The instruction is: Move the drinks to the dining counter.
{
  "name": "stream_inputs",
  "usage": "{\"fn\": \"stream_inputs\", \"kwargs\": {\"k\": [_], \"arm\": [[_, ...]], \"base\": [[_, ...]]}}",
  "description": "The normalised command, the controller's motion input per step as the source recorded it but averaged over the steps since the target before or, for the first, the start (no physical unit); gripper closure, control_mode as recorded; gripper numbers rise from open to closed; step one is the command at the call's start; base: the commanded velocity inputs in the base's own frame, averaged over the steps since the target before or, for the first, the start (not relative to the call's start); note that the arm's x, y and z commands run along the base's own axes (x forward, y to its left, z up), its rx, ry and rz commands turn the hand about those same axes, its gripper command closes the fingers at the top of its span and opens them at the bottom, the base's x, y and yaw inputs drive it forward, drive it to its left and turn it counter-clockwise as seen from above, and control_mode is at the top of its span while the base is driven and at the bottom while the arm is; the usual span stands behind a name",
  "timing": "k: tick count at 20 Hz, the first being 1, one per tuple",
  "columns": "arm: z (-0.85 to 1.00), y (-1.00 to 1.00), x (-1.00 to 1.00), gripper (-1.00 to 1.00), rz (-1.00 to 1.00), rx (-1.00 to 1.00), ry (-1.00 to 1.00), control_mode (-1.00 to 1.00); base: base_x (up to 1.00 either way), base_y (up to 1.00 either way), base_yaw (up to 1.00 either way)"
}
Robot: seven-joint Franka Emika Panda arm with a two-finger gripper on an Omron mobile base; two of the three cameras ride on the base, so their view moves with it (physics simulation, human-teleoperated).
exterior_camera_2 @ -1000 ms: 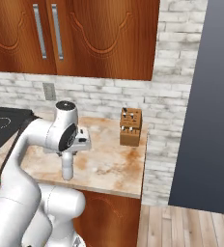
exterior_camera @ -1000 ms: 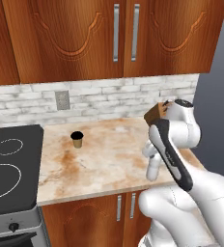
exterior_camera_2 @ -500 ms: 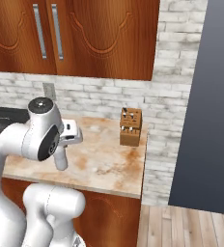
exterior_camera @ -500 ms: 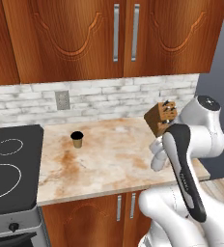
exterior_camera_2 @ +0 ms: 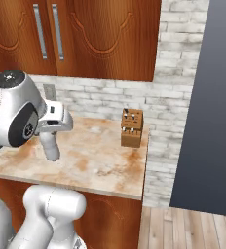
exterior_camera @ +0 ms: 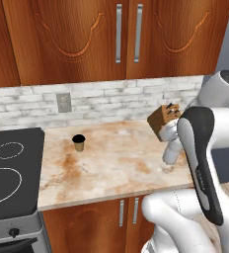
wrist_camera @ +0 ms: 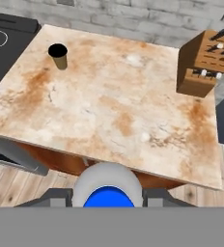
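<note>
While the arm hangs over the front right part of the counter [exterior_camera: 111,168], the end effector [wrist_camera: 108,193] is closed on the bottle [wrist_camera: 108,185], its two fingers pressed against the bottle's sides. Seen from the hand, the bottle's blue cap [wrist_camera: 108,198] and whitish shoulder sit right between the fingers at the bottom of the picture, with the counter's front edge behind them. From the left base camera the bottle [exterior_camera: 171,150] hangs as a whitish body under the hand, over the counter's right side, just in front of the knife block [exterior_camera: 162,119]. From the right base camera the bottle [exterior_camera_2: 50,146] points downward from the end effector [exterior_camera_2: 54,127], its lower end above the marble-look top; whether it touches the top I cannot tell.

Farther out, the paper cup [exterior_camera: 78,143] stands upright on the left part of the counter, near the stove [exterior_camera: 10,168] and well apart from the bottle. From the hand the cup [wrist_camera: 59,55] shows its dark inside. The knife block [exterior_camera_2: 132,127] stands near the back right corner, close to the white-brick wall [exterior_camera: 111,101]. Wooden cabinets [exterior_camera: 116,39] hang above the wall.
</note>
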Motion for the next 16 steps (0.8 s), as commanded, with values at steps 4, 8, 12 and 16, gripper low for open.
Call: {"fn": "stream_inputs", "kwargs": {"k": [4, 8, 12, 16], "arm": [[0.47, -0.02, -0.76, 1.0, -0.05, 0.0, -0.06, -1.0], [0.41, 0.0, -0.18, 1.0, -0.06, 0.0, -0.01, -1.0], [0.12, 0.0, -0.03, 1.0, 0.0, 0.0, -0.13, -1.0], [0.01, 0.0, -0.07, 1.0, 0.0, 0.0, -0.04, 1.0]], "base": [[0.0, 0.0, 0.0], [0.0, 0.0, 0.0], [0.0, 0.0, 0.0], [-0.64, 0.34, 0.05]]}}
